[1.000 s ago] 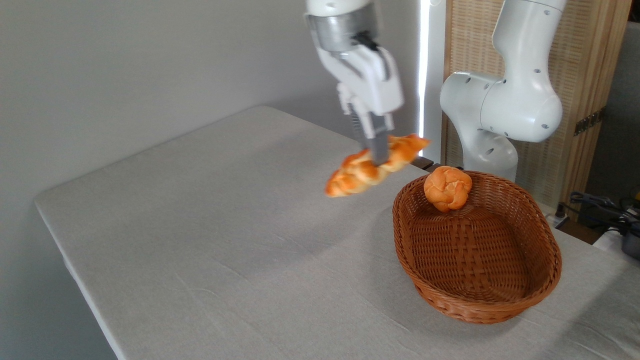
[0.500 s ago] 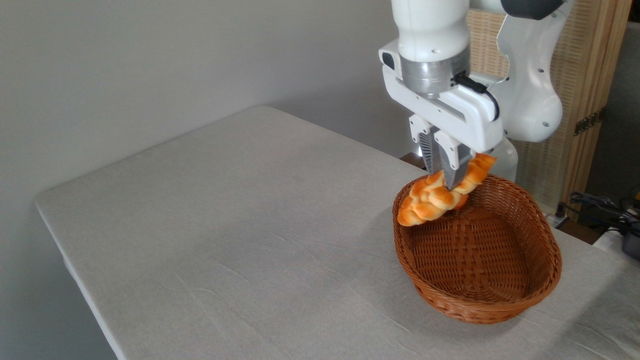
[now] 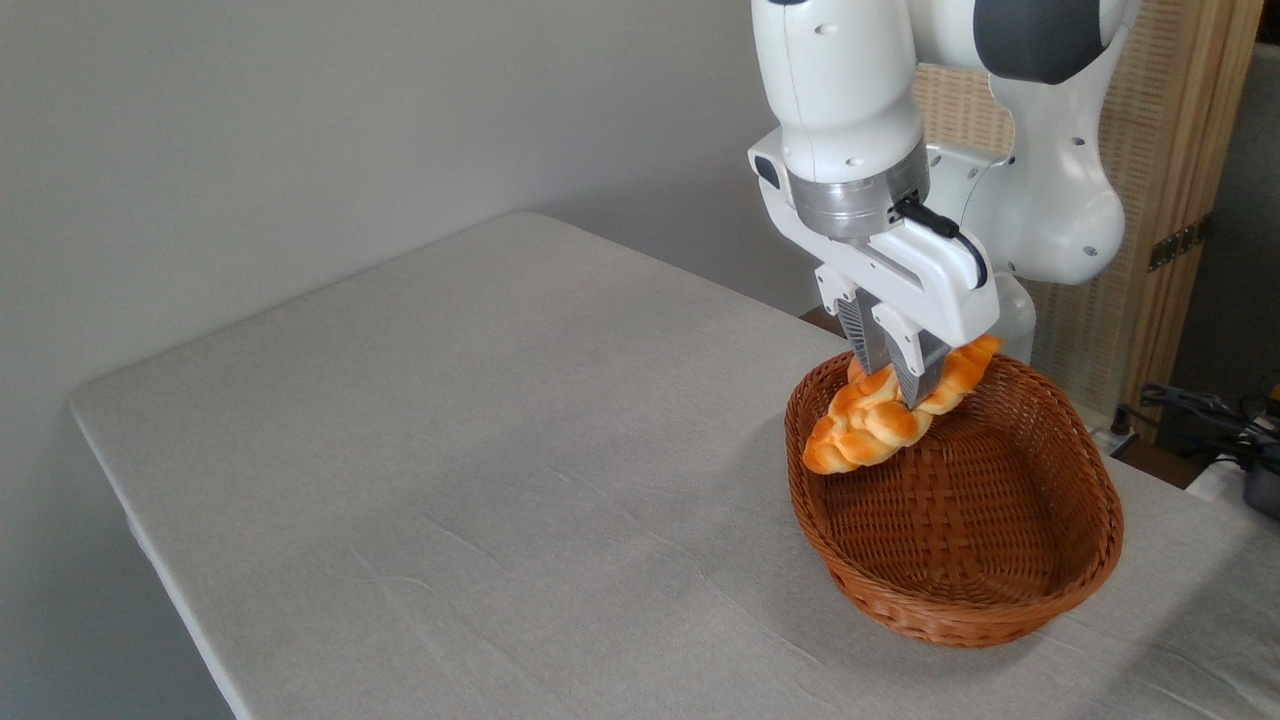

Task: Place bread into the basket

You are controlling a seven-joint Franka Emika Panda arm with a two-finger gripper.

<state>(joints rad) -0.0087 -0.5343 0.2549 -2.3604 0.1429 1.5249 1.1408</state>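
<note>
The bread [image 3: 868,425], a glossy golden-orange braided loaf, hangs tilted over the far left part of the basket [image 3: 1020,610], its lower end near the left rim. My gripper [image 3: 905,385] is part open at the loaf's middle, fingers pointing down into the basket's back end. The brown wicker basket stands on the table at the right. The loaf and gripper hide the basket's far inner wall.
The grey cloth-covered table [image 3: 480,440] stretches left and toward the front of the basket. The arm's white base [image 3: 1040,210] rises just behind the basket, before a wooden screen [image 3: 1180,150]. Cables and gear [image 3: 1220,420] lie off the table at far right.
The gripper carried the bread from over the table to the right, over the basket, then lowered it slightly. The small round bun seen earlier in the basket is now hidden.
</note>
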